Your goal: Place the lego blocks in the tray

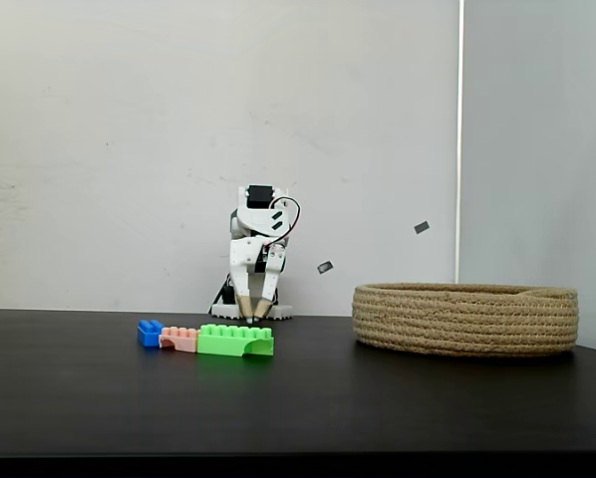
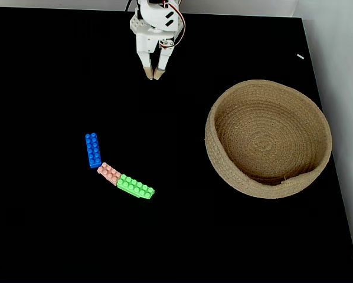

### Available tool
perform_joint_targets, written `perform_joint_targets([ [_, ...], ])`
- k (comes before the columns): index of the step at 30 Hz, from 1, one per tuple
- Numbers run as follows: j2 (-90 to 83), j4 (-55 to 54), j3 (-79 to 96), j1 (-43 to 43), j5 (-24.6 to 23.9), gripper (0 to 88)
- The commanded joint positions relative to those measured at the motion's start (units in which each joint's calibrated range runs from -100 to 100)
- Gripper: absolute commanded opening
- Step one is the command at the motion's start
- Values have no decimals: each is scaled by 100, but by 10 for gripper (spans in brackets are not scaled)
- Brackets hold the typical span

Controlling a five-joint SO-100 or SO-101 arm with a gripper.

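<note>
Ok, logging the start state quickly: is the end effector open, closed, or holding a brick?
End effector: closed and holding nothing, fingertips almost together, well away from the lego blocks.

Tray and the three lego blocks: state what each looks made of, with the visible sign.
The tray looks like coiled tan rope or natural fibre, matte: stacked cord rows on its wall, a spiral on its floor. The blue block, pink block and green block look like moulded plastic, smooth with a slight sheen: saturated even colour, crisp studs. The exact fibre and plastic cannot be told.
</note>
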Motion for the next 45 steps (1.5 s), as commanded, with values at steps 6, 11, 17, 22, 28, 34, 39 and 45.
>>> perform_joint_targets([
  [6,-41,23,80,-18,-34,4],
  [11,-41,23,80,-18,-34,4],
  [17,-41,23,80,-18,-24,24],
  [22,-41,23,80,-18,-20,22],
  [28,-41,23,80,7,0,3],
  [34,-41,32,80,31,63,3],
  [39,-41,40,80,-76,112,2],
  [45,-41,40,80,-109,112,2],
])
